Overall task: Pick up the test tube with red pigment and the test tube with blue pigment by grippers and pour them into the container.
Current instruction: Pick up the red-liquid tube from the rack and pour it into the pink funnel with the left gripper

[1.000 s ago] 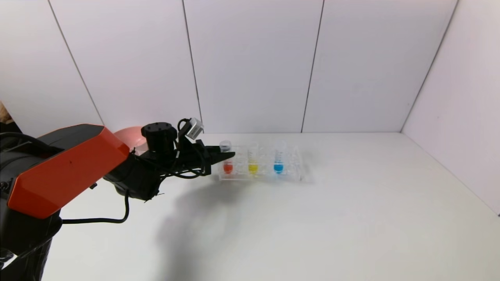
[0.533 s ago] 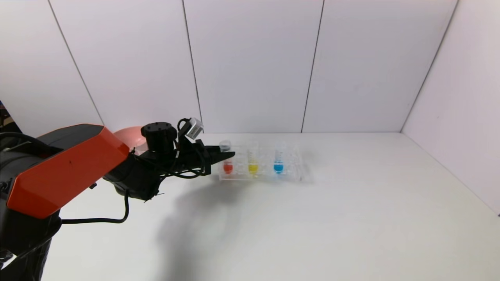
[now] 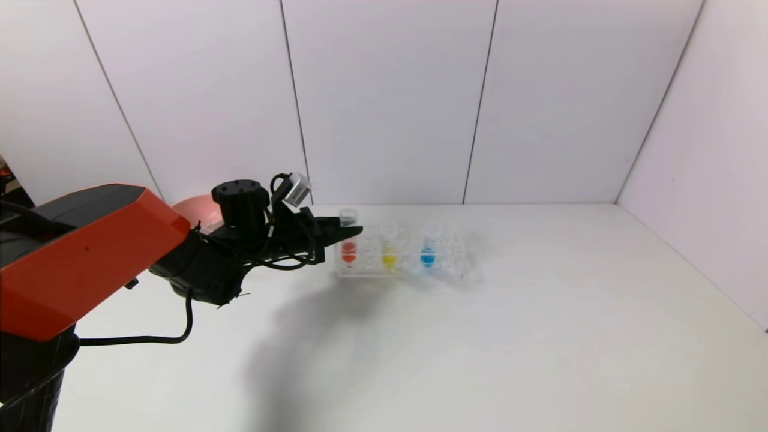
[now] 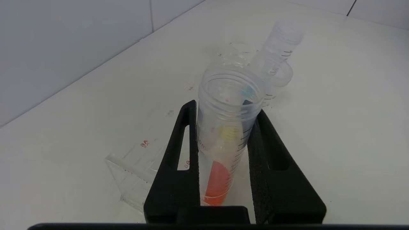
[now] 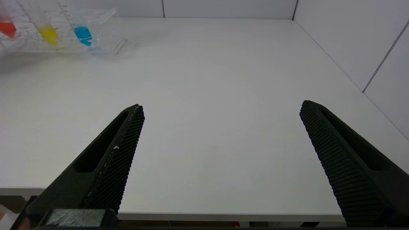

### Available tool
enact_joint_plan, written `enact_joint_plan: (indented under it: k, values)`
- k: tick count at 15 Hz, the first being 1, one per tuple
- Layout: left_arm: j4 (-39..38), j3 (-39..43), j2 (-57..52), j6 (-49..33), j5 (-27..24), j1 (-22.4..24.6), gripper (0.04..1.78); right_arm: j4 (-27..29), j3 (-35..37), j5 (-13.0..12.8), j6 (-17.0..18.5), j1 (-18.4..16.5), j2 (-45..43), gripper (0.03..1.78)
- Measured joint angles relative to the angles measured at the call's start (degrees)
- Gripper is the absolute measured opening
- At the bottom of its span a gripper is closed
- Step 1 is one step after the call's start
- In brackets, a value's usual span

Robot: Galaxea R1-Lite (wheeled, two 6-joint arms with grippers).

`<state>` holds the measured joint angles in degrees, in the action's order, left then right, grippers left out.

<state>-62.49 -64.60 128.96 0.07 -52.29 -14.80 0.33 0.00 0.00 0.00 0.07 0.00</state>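
Where the clear tube rack [image 3: 401, 259] stands toward the back of the white table [image 3: 480, 336], the test tube with red pigment [image 3: 348, 243] is found at the rack's left end, upright, gripped near its open top by the left gripper [image 3: 348, 231], whose black fingers [image 4: 179, 159] are closed against both sides of the tube. Beside it a tube with yellow liquid [image 3: 389, 251] is racked, then the test tube with blue pigment [image 3: 428, 247]. A pink bowl [image 3: 195, 210] is partly hidden behind the left arm. The right gripper [image 5: 220, 153] is held low over the table's near edge, well apart from the rack, its fingers spread wide with nothing held.
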Motion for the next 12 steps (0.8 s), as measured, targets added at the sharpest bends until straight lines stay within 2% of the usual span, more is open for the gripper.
enact_joint_plan:
  k: [12]
  values:
    - [5.74, -3.38, -5.29, -0.02, 0.8, 0.45, 0.45, 0.0, 0.0, 0.0, 0.0, 0.0, 0.0, 1.77]
